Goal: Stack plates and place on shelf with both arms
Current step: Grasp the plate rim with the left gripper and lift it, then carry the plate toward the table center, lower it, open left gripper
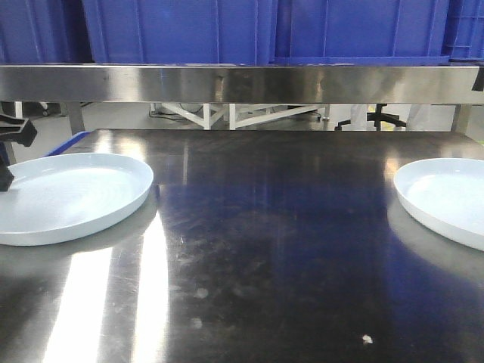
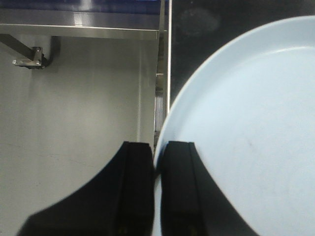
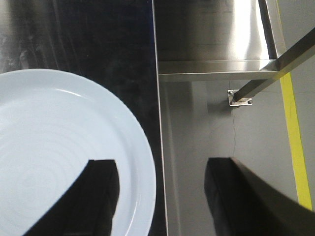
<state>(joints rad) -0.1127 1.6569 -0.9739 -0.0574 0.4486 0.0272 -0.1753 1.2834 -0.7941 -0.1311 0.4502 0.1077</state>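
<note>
Left hand [image 2: 157, 147] clamped on rim of nine-o'clock plate [image 2: 246, 147], right hand [image 3: 161, 162] open astride edge of three-o'clock plate [image 3: 59, 147], steel counter [image 1: 265, 249] beneath.

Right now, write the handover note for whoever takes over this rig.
Left gripper: fingers shut on the rim of the left plate, which lies on the table.
Right gripper: open, fingers straddling the rim of the right plate, not gripping.
Done: nothing stacked; the plates lie at opposite ends.
Left: grip the right plate, stack the two, set them on the shelf.
</note>
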